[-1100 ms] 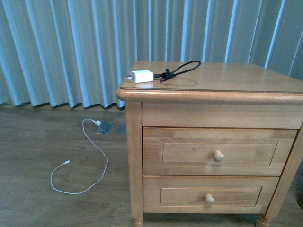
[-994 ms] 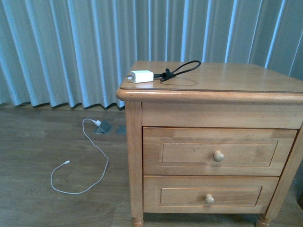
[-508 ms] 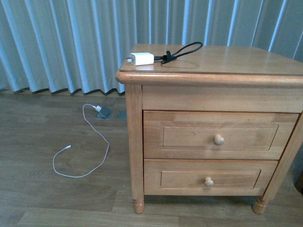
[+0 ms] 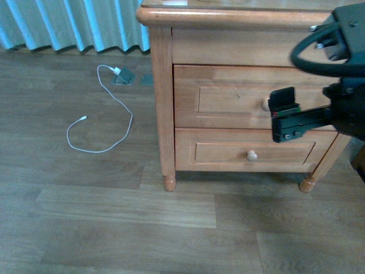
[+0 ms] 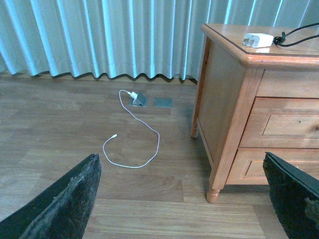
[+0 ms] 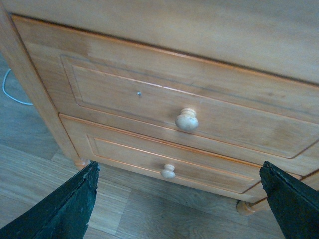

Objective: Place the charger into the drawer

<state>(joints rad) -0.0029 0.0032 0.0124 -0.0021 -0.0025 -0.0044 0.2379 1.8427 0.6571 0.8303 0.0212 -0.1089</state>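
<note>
Jaws wide apart, right gripper (image 4: 284, 113) hangs just before the knob (image 6: 187, 119) of the shut drawer (image 6: 149, 99), no contact. Off to the nightstand's (image 5: 222, 114) left, left gripper (image 5: 180, 159) likewise spread, holding nothing. On the nightstand top, near its left edge: charger (image 5: 257, 40).

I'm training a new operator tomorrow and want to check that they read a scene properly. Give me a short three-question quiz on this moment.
1. True or false: the upper drawer is shut.
2. Where does the charger lie? A) on top of the nightstand; B) on the floor; C) inside the drawer.
3. Fill in: the right tool, jaws open, is in front of the upper drawer's ____.
Key: 1 true; 2 A; 3 knob.
</note>
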